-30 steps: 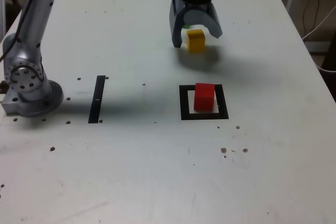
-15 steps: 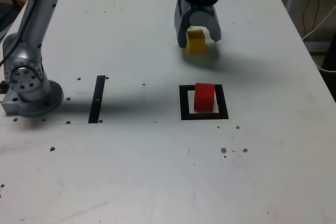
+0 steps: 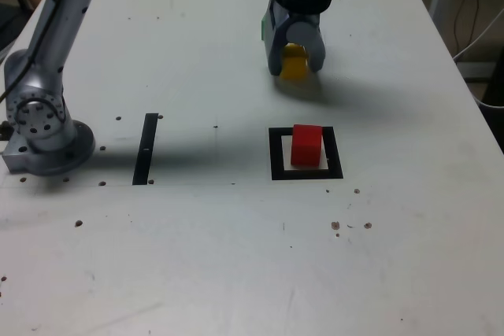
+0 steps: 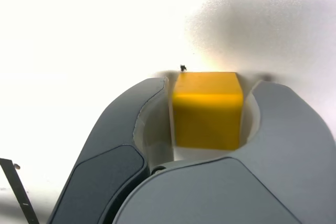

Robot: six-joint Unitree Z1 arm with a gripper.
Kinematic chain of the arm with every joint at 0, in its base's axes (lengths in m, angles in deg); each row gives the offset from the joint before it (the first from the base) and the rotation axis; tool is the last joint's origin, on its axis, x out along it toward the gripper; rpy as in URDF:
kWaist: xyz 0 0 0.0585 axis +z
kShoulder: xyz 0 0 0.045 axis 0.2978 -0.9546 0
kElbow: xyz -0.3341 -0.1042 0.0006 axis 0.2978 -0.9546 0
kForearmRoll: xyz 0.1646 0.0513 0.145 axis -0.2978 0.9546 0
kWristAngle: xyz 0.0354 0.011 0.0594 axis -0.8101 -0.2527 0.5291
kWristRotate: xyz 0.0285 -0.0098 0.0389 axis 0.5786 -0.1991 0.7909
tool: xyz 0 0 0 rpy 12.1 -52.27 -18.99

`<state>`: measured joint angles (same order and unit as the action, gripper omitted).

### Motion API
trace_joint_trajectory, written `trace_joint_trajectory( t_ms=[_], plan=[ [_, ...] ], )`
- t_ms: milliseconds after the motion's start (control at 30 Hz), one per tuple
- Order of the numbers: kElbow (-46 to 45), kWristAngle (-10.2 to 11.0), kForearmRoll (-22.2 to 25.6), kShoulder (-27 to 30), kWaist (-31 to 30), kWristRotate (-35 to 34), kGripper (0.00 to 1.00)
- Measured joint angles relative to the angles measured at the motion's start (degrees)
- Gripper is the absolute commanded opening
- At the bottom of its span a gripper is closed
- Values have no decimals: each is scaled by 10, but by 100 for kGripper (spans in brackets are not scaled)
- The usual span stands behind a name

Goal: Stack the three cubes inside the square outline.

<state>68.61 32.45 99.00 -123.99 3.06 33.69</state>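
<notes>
While the red cube (image 3: pixel 306 145) waits in the square (image 3: pixel 276 155), the open gripper (image 3: pixel 294 63) sits around the yellow cube (image 4: pixel 208 109).

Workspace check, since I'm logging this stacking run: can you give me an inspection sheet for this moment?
Surface: white table, marked with small dark specks and holes.
Job's things: red cube sits inside the square outline; yellow cube lies between the end effector's jaws; a sliver of green shows beside the end effector, likely the green cube.
Clutter: straight black tape strip.
Grippers: end effector lowered around the yellow cube, jaws close on both sides; contact not clear.
Cables: white cables beyond the table at the exterior view's right.
Surroundings: arm base on the table at the exterior view's left.
</notes>
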Motion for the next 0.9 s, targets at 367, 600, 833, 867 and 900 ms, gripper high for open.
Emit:
trace_joint_trajectory(
  t_ms=[367, 600, 833, 867, 900],
  plan=[
    [5, -9, 5, 5, -1, 0, 17],
    [13, -16, 44, 45, -25, -8, 17],
    [21, -27, 116, 127, -130, -63, 17],
    [21, -29, 124, 134, -148, -74, 17],
    [21, -32, 132, 139, -169, -88, 17]
  ],
)
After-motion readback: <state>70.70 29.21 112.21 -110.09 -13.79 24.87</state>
